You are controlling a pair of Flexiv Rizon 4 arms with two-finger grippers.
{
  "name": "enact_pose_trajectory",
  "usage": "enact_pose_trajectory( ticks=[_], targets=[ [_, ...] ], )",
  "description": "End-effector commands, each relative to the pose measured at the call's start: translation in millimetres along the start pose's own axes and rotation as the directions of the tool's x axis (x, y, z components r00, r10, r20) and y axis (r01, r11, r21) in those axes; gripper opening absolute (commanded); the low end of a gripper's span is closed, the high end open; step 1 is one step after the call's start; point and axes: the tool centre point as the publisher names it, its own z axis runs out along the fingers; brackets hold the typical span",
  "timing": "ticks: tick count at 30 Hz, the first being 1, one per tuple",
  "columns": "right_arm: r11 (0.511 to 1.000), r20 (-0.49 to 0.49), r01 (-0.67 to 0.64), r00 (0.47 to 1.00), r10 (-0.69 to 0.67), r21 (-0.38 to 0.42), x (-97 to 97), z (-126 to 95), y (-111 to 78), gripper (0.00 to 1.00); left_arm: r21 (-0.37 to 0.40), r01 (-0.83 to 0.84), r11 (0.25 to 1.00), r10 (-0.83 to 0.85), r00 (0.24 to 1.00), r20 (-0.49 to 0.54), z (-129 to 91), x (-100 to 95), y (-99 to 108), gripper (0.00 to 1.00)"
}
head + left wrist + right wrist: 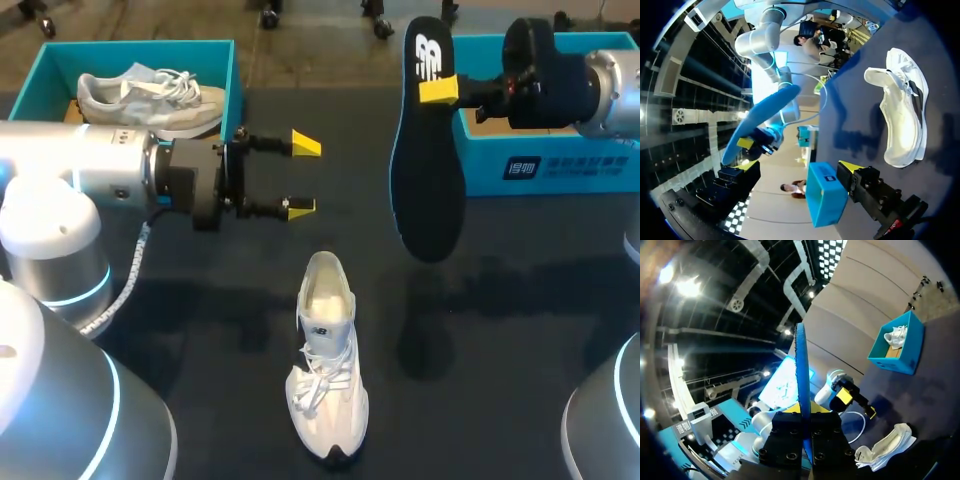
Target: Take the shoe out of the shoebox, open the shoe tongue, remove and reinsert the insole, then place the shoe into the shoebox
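White shoe (pixel 325 370) upright, laces loose; dark insole (pixel 425 170) in right gripper (pixel 438 90).

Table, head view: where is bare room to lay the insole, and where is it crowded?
Bare table lies right of the white shoe, nearer than the right shoebox; another patch left of it. Crowded: the far edge, with the left shoebox and the held insole.
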Motion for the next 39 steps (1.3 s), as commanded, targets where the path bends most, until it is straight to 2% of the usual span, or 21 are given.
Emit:
enact_pose_trajectory(
  ticks=[1,7,9,11,22,25,28,35,39],
  targets=[
    [0.996,0.036,-0.080,0.996,0.082,-0.043,-16.1,2,4.4,0.00,0.020,-0.023,1.000,0.022,0.998,0.065,-4,1.2,13,1.00],
    [0.973,0.056,-0.200,0.977,0.207,-0.114,-55.2,1,17.4,0.00,-0.008,-0.095,0.995,0.095,0.993,0.073,-11,-6.4,25,1.00],
    [0.962,0.075,-0.246,0.964,0.256,-0.115,-68.0,-2,23.9,0.00,0.003,-0.093,0.996,0.093,0.991,0.092,-12,-8.3,31,1.00],
    [0.952,0.041,-0.282,0.956,0.289,-0.120,-79.6,-2,31.5,0.00,-0.001,-0.091,0.996,0.090,0.991,0.096,-13,-9.2,36,1.00],
    [0.952,0.041,-0.282,0.956,0.289,-0.120,-79.6,-2,31.5,0.00,-0.001,-0.091,0.996,0.090,0.991,0.096,-13,-9.2,36,1.00],
    [0.920,0.023,-0.368,0.927,0.374,-0.138,-99.3,9,31.7,0.00,-0.001,-0.091,0.996,0.090,0.991,0.096,-13,-9.2,36,1.00],
    [0.905,0.011,-0.400,0.914,0.406,-0.147,-112.4,11,33.4,0.00,-0.005,-0.118,0.993,0.118,0.989,0.091,-10,-8.1,37,1.00],
    [0.879,-0.007,-0.464,0.885,0.466,-0.112,-152.5,16,41.4,0.00,0.025,-0.116,0.993,0.113,0.987,0.110,-4,-8.9,39,1.00],
    [0.871,-0.007,-0.482,0.875,0.484,-0.095,-156.8,17,42.8,0.00,0.022,-0.126,0.992,0.123,0.988,0.098,-1,-8.6,41,1.00]
  ],
)
